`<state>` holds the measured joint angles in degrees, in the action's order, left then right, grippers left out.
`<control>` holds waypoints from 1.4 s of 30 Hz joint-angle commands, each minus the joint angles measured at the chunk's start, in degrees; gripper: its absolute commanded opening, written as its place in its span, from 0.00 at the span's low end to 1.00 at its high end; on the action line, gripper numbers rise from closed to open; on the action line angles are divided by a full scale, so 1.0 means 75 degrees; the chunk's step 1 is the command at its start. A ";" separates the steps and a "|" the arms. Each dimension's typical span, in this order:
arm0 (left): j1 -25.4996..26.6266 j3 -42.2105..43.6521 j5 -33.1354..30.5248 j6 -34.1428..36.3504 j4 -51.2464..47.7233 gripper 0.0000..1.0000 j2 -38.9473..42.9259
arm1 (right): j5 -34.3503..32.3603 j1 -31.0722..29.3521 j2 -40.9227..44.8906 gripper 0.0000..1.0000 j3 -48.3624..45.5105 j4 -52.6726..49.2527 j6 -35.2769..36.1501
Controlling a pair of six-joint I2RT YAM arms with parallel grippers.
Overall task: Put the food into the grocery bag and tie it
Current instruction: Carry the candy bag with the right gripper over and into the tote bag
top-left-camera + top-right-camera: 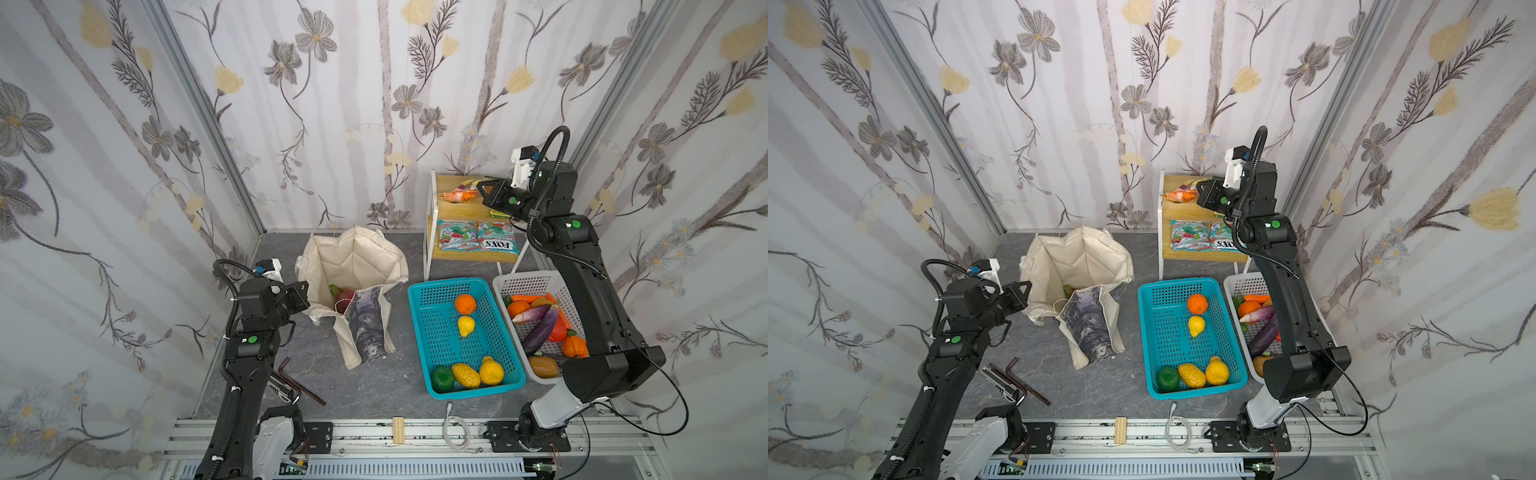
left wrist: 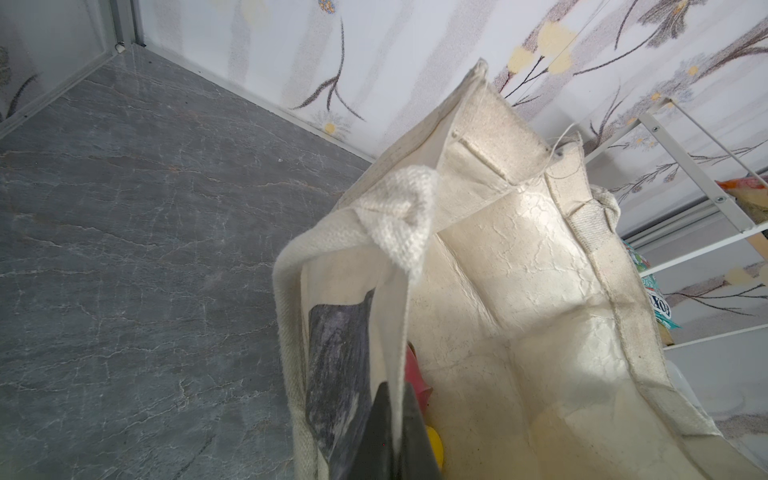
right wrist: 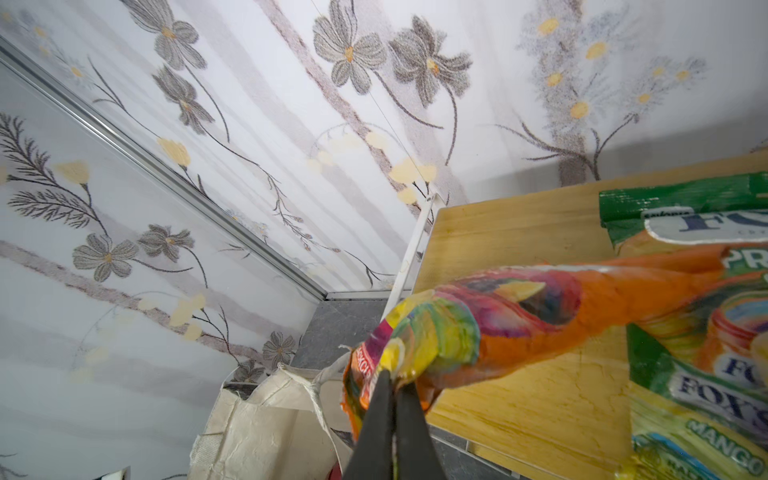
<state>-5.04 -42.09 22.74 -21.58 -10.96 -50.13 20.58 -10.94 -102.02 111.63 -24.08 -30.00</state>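
Note:
The cream grocery bag (image 1: 357, 262) (image 1: 1084, 255) stands open left of centre in both top views. My left gripper (image 1: 306, 291) (image 2: 397, 399) is shut on the bag's near rim cloth, holding the mouth open. Inside the bag lie a pink-red dragon fruit (image 1: 344, 300) (image 2: 417, 370) and a yellow fruit (image 2: 434, 441). My right gripper (image 1: 481, 190) (image 3: 393, 380) is over the top shelf, shut on the end of a crumpled orange snack packet (image 1: 457, 195) (image 3: 540, 316). A green and yellow packet (image 3: 706, 395) lies beside it on the shelf board.
A wooden two-level shelf (image 1: 469, 255) at the back right holds two blue-green packets (image 1: 478, 241) on its lower board. A teal basket (image 1: 446, 282) holds yellow, orange and green fruit. A white basket (image 1: 528, 276) holds a purple eggplant (image 1: 540, 332). Hex keys (image 1: 291, 374) lie front left.

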 commanded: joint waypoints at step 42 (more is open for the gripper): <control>-0.0005 -0.0312 0.0372 -0.0427 0.0254 0.00 -0.0131 | 0.0823 -0.5194 -0.2359 0.00 0.1252 0.0414 0.0212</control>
<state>-5.04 -44.31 24.80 -24.29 -11.31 -51.48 25.02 -49.78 -117.80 121.01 -24.91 -29.28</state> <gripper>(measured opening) 0.051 0.048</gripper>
